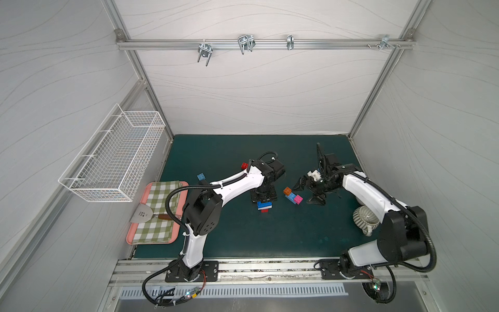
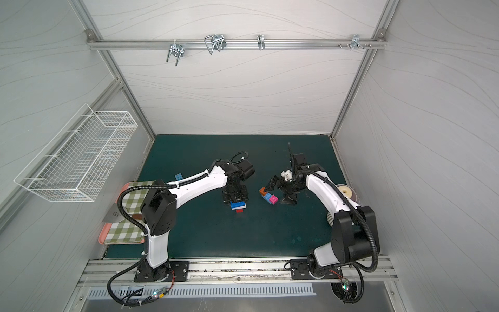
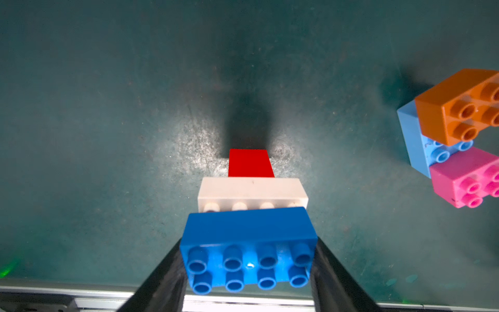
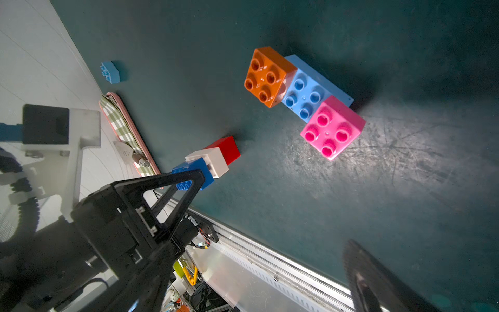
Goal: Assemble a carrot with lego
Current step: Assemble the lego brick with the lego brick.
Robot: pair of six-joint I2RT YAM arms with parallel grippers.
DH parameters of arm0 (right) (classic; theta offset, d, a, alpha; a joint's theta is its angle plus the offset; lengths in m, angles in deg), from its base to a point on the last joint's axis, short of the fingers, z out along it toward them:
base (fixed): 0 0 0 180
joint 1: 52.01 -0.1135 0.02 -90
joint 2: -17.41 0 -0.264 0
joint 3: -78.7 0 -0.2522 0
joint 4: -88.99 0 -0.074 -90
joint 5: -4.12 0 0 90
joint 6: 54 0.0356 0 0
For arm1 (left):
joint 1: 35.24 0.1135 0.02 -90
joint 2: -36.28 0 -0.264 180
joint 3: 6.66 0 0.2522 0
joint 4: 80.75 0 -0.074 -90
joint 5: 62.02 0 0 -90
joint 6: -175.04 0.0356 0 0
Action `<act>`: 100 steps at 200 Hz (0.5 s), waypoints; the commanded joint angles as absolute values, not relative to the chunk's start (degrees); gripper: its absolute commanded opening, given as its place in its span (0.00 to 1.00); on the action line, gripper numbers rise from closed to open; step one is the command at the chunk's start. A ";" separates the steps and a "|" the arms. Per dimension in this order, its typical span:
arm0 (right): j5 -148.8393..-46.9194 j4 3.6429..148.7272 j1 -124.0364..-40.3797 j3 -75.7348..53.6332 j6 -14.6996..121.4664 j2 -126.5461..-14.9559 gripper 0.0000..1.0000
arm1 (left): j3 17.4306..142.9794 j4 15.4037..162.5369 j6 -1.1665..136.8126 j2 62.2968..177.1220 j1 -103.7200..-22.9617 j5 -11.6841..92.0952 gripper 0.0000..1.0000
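A dark green mat (image 1: 270, 235) floors a white-walled cell. Mid-mat, the left gripper (image 3: 248, 243) is clamped on the blue brick (image 3: 248, 229) at the wide end of the carrot (image 3: 251, 191), whose white layer and red tip (image 3: 249, 163) point down at the mat. To its right, the right gripper (image 1: 307, 192) hangs with its jaws spread wide, holding nothing. It is just beside an orange brick (image 1: 287, 191) and a pink brick (image 1: 298, 199) seated on a light-blue brick (image 1: 292, 198). A loose pale-blue brick (image 1: 201, 177) and a red brick (image 1: 245, 165) lie farther left.
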State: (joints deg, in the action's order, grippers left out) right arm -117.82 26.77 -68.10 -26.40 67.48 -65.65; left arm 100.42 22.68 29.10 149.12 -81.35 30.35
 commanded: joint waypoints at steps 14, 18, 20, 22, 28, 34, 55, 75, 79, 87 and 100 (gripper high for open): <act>-117.67 25.27 -67.67 -25.93 66.75 -65.13 0.99 | 101.57 22.65 29.01 151.41 -80.70 31.27 0.35; -117.56 25.17 -67.70 -25.93 66.64 -65.12 0.99 | 101.78 22.50 29.12 151.58 -80.75 31.26 0.35; -117.60 25.17 -67.66 -25.91 66.73 -65.12 0.99 | 101.81 22.43 29.14 151.68 -80.77 31.35 0.35; -117.58 25.10 -67.70 -25.84 66.73 -65.12 0.99 | 101.81 22.40 29.21 151.72 -80.77 31.39 0.35; -117.59 25.05 -67.65 -25.84 66.70 -65.13 0.99 | 101.98 22.38 29.48 151.99 -80.75 31.53 0.35; -117.53 25.13 -67.67 -25.84 66.72 -65.12 0.99 | 102.02 22.26 29.75 152.26 -80.77 31.83 0.35; -117.40 24.94 -67.65 -25.75 66.62 -65.26 0.99 | 102.01 21.50 30.44 153.03 -80.70 32.09 0.34; -117.49 24.96 -67.68 -25.75 66.65 -65.30 0.99 | 102.16 20.43 31.23 153.57 -80.81 31.87 0.34; -117.45 25.00 -67.67 -25.75 66.65 -65.32 0.99 | 102.31 20.15 31.38 153.74 -80.80 31.76 0.34; -117.36 25.00 -67.65 -25.75 66.67 -65.30 0.99 | 102.75 19.39 31.81 154.12 -80.83 31.48 0.33; -117.35 25.11 -67.69 -25.66 66.63 -65.40 0.99 | 103.27 18.16 32.13 154.75 -81.01 31.06 0.33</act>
